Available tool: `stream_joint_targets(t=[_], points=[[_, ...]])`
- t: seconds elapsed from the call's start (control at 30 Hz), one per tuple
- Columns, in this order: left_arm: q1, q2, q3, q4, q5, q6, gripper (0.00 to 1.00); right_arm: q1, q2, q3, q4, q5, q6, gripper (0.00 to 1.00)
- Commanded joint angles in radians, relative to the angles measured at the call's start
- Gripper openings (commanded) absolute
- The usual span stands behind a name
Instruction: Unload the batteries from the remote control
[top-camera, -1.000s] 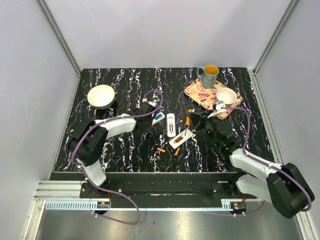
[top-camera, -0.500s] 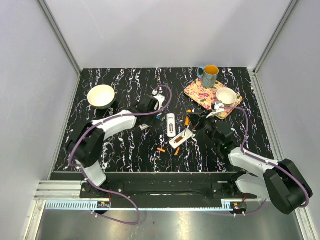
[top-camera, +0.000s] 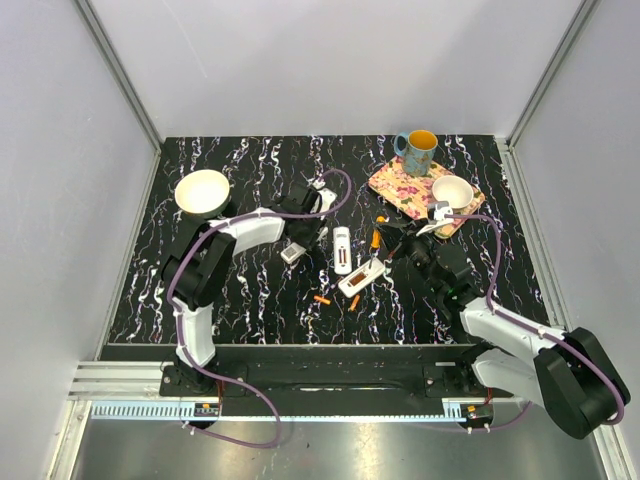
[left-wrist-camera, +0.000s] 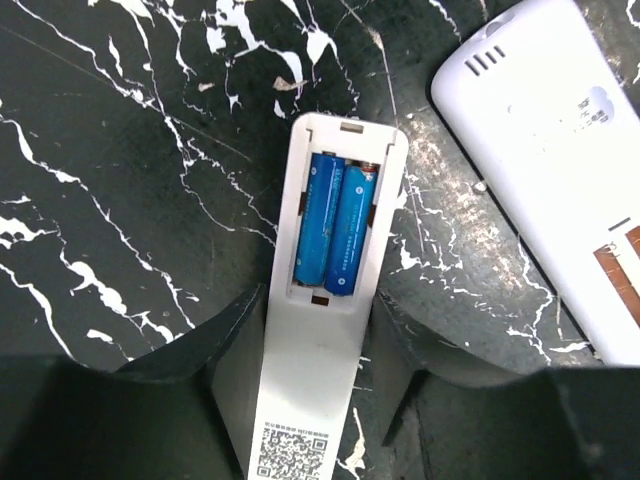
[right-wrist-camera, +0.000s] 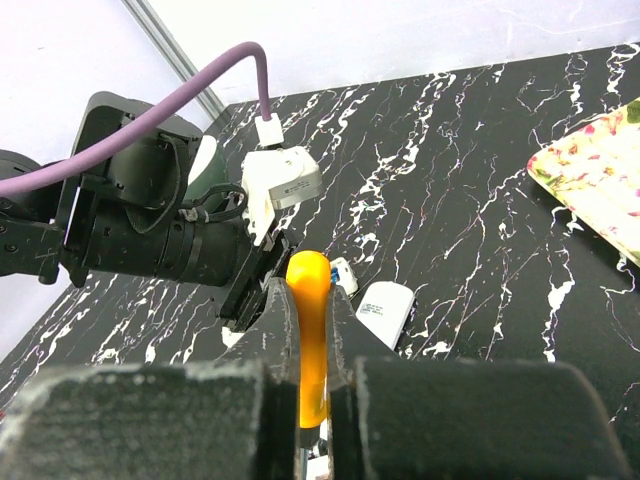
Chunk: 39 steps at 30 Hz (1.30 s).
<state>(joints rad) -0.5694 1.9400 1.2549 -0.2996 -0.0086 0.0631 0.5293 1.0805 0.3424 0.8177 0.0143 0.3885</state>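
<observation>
In the left wrist view a white remote (left-wrist-camera: 310, 380) lies back up with its compartment open, holding two blue batteries (left-wrist-camera: 335, 225). My left gripper (left-wrist-camera: 320, 300) is closed on that remote, both fingers against its sides. In the top view it (top-camera: 313, 222) is behind the table's middle. My right gripper (right-wrist-camera: 308, 290) is shut on an orange-handled screwdriver (right-wrist-camera: 307, 300) and holds it above the table. Two orange batteries (top-camera: 320, 299) (top-camera: 354, 302) lie loose near the front. Two more white remotes (top-camera: 342, 250) (top-camera: 362, 277) lie mid-table.
The small white piece (top-camera: 292, 253) left of the other remotes is the near end of the remote in my left gripper. A cream bowl (top-camera: 202, 192) sits at the back left. A floral tray (top-camera: 400, 185) with a mug (top-camera: 417, 152) and a small bowl (top-camera: 452, 191) is at the back right.
My left arm has swung from the remote's left side round to its back, over the remote with the blue batteries. That remote's near end now shows to the left. The right arm barely moved.
</observation>
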Motion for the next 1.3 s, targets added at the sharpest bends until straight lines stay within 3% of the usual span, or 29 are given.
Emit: stream_joint_targets(t=[0.0, 0.13, 0.37, 0.67, 0.7, 0.83, 0.97, 1.13, 1.27], points=[[0.002, -0.024, -0.040, -0.023, 0.079, -0.012, 0.38, 0.000, 0.001, 0.009, 0.029, -0.004, -0.017, 0.00], [-0.007, -0.090, -0.138, -0.013, 0.093, -0.051, 0.30, 0.000, 0.027, 0.010, 0.046, -0.011, -0.004, 0.00], [-0.076, -0.208, -0.262, -0.004, 0.104, -0.111, 0.29, 0.000, 0.062, 0.015, 0.073, -0.048, 0.015, 0.00], [-0.190, -0.217, -0.282, -0.022, 0.078, -0.129, 0.33, 0.001, 0.117, 0.020, 0.113, -0.080, 0.056, 0.00], [-0.195, -0.219, -0.284, -0.021, 0.085, -0.131, 0.34, 0.003, 0.127, 0.021, 0.118, -0.085, 0.064, 0.00], [-0.196, -0.285, -0.313, 0.005, 0.058, -0.144, 0.72, 0.001, 0.179, 0.015, 0.178, -0.096, 0.082, 0.00], [-0.196, -0.380, -0.328, 0.007, 0.013, -0.178, 0.80, 0.005, 0.216, 0.023, 0.205, -0.108, 0.093, 0.00], [-0.199, -0.557, -0.385, 0.037, -0.011, -0.238, 0.75, 0.011, 0.254, 0.052, 0.218, -0.116, 0.098, 0.00], [-0.205, -0.648, -0.454, 0.092, 0.041, -0.317, 0.48, 0.015, 0.280, 0.078, 0.225, -0.117, 0.099, 0.00]])
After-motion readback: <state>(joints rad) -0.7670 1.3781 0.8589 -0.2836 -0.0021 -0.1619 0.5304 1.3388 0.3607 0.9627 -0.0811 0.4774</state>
